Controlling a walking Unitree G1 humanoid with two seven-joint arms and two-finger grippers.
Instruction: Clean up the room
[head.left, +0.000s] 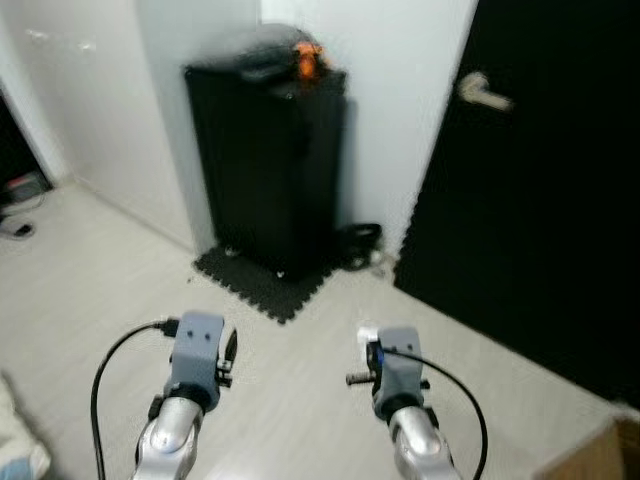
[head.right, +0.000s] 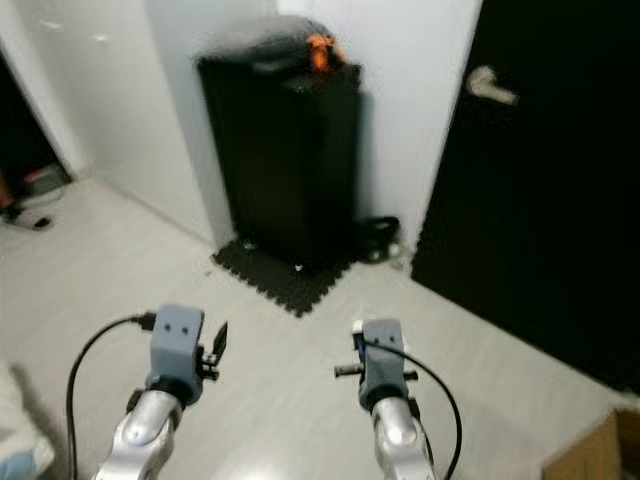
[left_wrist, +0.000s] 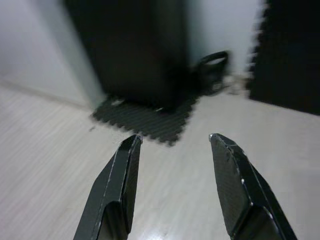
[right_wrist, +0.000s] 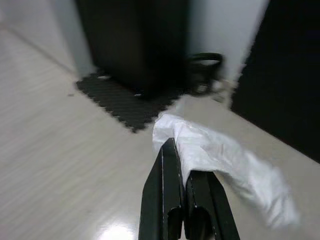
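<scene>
**Right end effector pinching white sheet; left spread and unladen**

The left end effector (left_wrist: 172, 142) is raised over the pale floor (head.left: 90, 270), its two fingers spread wide with nothing between them. Ahead stands a tall black cabinet (head.left: 268, 165) on a dark foam mat (head.left: 270, 283), an orange object (head.left: 306, 58) on its top, and a coiled black item (head.left: 362, 240) at the foot of the wall beside it. The right end effector (right_wrist: 182, 165) has its fingers pressed together on a crumpled white sheet (right_wrist: 225, 160), held above the floor near the mat. Further right is a black door (head.left: 540, 190).
</scene>
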